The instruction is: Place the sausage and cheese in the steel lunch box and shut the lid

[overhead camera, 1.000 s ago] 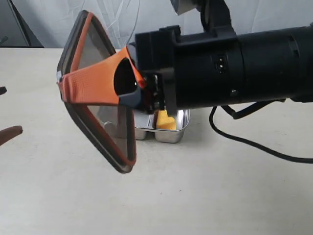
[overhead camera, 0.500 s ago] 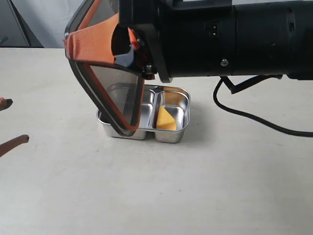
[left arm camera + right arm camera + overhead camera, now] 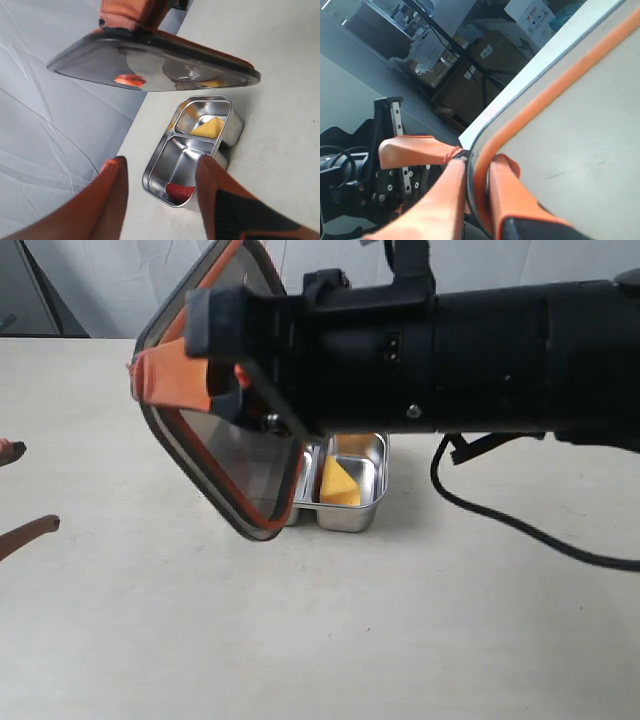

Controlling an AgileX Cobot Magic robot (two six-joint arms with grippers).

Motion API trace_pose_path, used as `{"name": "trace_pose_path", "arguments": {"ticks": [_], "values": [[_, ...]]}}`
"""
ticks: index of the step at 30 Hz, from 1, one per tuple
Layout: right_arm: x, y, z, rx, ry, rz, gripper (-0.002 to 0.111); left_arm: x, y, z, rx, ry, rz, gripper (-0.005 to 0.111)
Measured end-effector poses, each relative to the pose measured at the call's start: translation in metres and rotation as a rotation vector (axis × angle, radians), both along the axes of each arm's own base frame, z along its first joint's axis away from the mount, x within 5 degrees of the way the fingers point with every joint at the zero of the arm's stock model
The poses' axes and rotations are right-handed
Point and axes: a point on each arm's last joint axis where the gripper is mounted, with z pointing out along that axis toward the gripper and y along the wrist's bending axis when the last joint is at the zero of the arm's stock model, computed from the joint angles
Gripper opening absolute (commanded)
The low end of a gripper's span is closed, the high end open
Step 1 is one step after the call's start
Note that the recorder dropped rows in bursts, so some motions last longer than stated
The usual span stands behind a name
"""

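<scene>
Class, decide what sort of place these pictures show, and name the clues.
Probably a robot lab or workshop, not a kitchen: a black robot arm works over a pale table, a wrinkled sheet hangs behind, and cardboard boxes are stacked nearby.

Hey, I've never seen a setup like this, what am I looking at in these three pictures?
It is a robot with two arms, each ending in a two-fingered end effector. One picture comes from a camera off the arms; the other two come from cameras on the left and right wrists. On the table sits a steel lunch box, with a red sausage in its larger compartment and a yellow cheese wedge in the smaller one. The right end effector pinches the rim of the dark lid, tilted in the air near the box. The left end effector is open and holds nothing.
</scene>
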Motion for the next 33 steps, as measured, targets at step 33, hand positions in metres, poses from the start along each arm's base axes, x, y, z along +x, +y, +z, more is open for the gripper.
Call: {"name": "trace_pose_path", "arguments": {"ticks": [33], "values": [[-0.039, 0.001, 0.004, 0.391, -0.234, -0.107, -0.001, 0.0, 0.0, 0.0, 0.0, 0.0, 0.0, 0.042]]}}
